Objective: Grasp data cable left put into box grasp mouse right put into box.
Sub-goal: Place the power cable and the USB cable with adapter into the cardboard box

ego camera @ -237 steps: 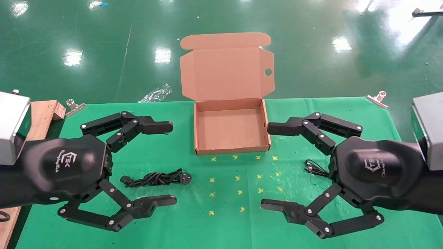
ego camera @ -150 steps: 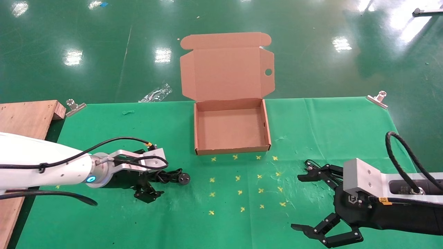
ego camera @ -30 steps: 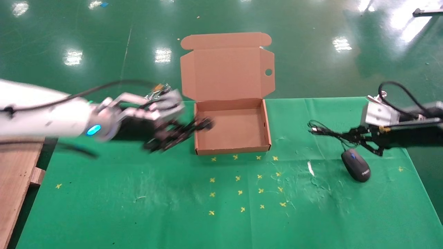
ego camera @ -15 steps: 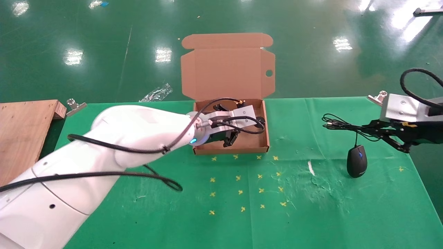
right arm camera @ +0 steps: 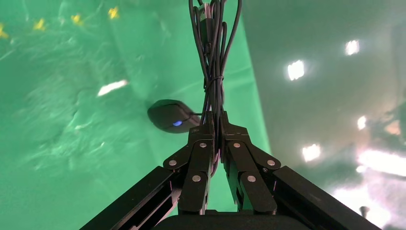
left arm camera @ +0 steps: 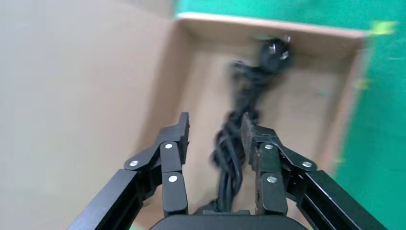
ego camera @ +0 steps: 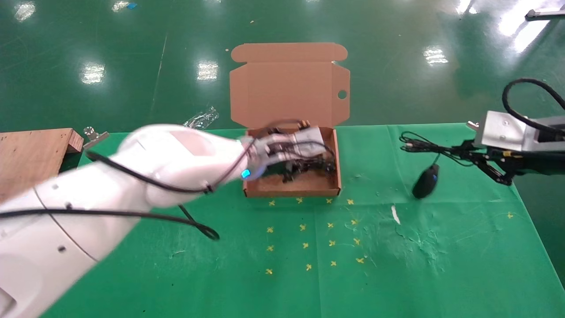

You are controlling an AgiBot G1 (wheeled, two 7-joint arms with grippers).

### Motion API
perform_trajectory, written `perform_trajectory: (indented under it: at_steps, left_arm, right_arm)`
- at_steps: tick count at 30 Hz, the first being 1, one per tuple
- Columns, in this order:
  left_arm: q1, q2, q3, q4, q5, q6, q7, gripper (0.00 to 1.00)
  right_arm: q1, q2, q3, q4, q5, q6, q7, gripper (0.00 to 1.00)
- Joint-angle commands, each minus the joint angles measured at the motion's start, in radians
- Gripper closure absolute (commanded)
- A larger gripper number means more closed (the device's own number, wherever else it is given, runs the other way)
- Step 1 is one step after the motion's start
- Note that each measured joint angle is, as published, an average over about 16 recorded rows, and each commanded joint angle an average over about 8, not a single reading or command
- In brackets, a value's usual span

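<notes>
The brown cardboard box (ego camera: 291, 192) stands open at the table's far middle, lid up. My left gripper (ego camera: 304, 164) is inside it, low over the floor. In the left wrist view the left gripper (left arm camera: 215, 122) is open, and the thick black data cable (left arm camera: 233, 139) runs between the fingers, its disc plug (left arm camera: 274, 49) near the box's (left arm camera: 297, 110) far wall. My right gripper (ego camera: 479, 160) is shut on the mouse's thin wire (ego camera: 423, 145). The black mouse (ego camera: 425, 181) dangles from it above the cloth, right of the box. In the right wrist view the right gripper (right arm camera: 215, 120) pinches the wire bundle (right arm camera: 213, 43) and the mouse (right arm camera: 172, 116) hangs beyond.
A wooden board (ego camera: 31, 148) lies at the table's left edge. Metal clips (ego camera: 90, 133) hold the green cloth at the far corners. A plastic wrapper (ego camera: 201, 118) lies on the floor behind. Yellow cross marks (ego camera: 304, 227) dot the cloth before the box.
My left gripper carried the data cable from the table into the box and has now opened. My right gripper lifted the mouse by its wire and swung it left toward the box.
</notes>
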Motion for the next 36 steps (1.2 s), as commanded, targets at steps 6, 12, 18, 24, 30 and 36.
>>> perform_trajectory:
  at_steps: [6, 12, 18, 24, 30, 36]
  left_arm:
    - [-0.077, -0.089, -0.029, 0.061, -0.011, -0.022, -0.072, 0.0]
    - [-0.111, -0.207, -0.061, 0.111, -0.007, -0.035, -0.081, 0.0]
    - [-0.117, -0.221, -0.064, 0.154, -0.013, -0.05, -0.061, 0.0]
    - [-0.12, -0.216, -0.065, 0.171, -0.028, -0.056, -0.042, 0.0]
    - [-0.122, -0.213, -0.065, 0.181, -0.038, -0.059, -0.029, 0.0]
    - [-0.124, -0.212, -0.065, 0.188, -0.044, -0.061, -0.021, 0.0]
  right_arm:
    - [0.061, -0.081, -0.005, -0.005, -0.006, 0.011, -0.034, 1.0]
    - [0.13, -0.213, -0.026, -0.082, 0.0, 0.022, -0.115, 1.0]
    - [0.175, -0.373, -0.055, -0.214, 0.026, 0.034, -0.219, 1.0]
    - [0.194, -0.502, -0.081, -0.379, 0.05, 0.043, -0.329, 1.0]
    - [0.177, -0.573, -0.1, -0.578, 0.044, 0.084, -0.437, 1.0]
    - [0.128, -0.601, -0.088, -0.777, 0.061, 0.168, -0.573, 0.8]
